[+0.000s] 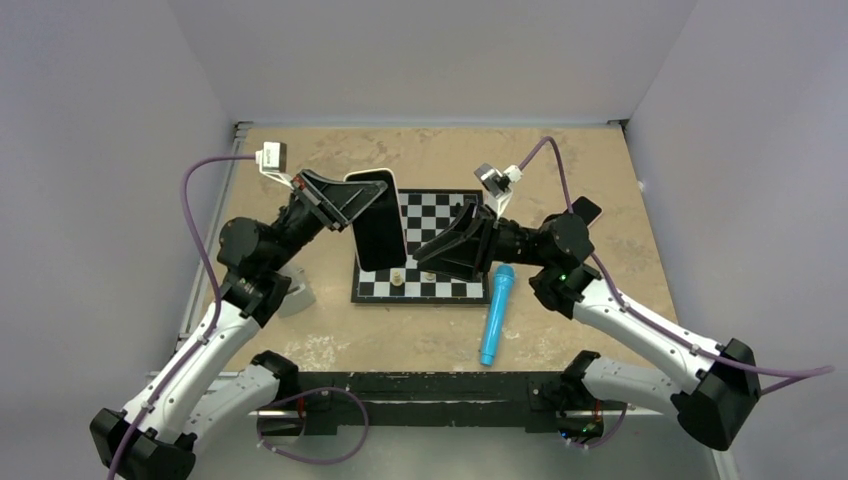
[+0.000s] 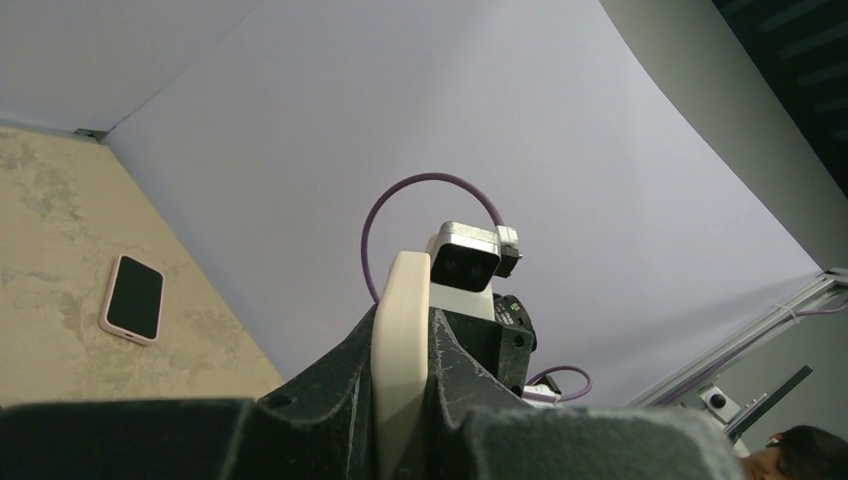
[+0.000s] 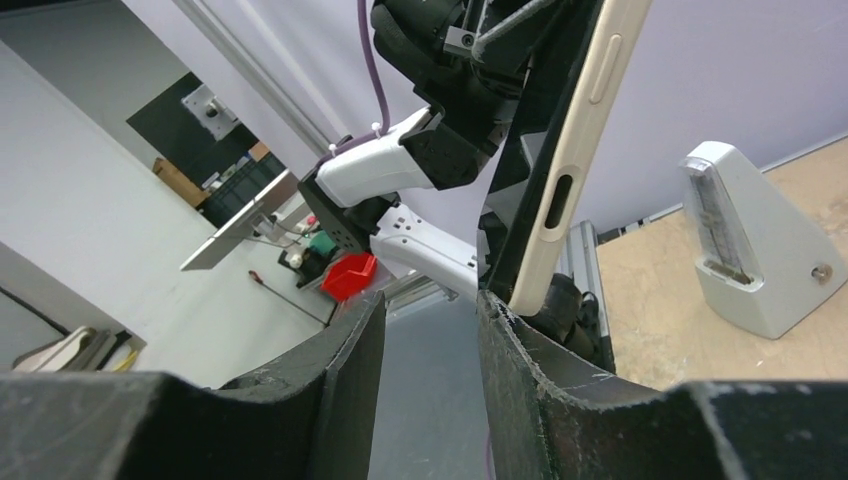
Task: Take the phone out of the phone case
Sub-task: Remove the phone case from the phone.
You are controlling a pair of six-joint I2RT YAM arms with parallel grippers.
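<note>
A phone in a cream case point(image 1: 378, 218) is held upright above the chessboard, its dark screen facing the camera. My left gripper point(image 1: 352, 205) is shut on its left edge. In the left wrist view the cream case edge point(image 2: 401, 340) is clamped between the black fingers point(image 2: 330, 400). My right gripper point(image 1: 445, 248) is open and empty, just right of the phone's lower part. In the right wrist view the cased phone's side point(image 3: 568, 170) stands by the right finger's tip point(image 3: 505, 320), outside the gap of the gripper point(image 3: 430, 312).
A chessboard point(image 1: 445, 215) with two small pieces point(image 1: 398, 278) lies mid-table. A blue microphone point(image 1: 496, 313) lies at its right front. A second phone in a pink case point(image 1: 586, 210) lies at the right back, also in the left wrist view point(image 2: 133, 298). A white metronome point(image 3: 745, 250) stands at the left.
</note>
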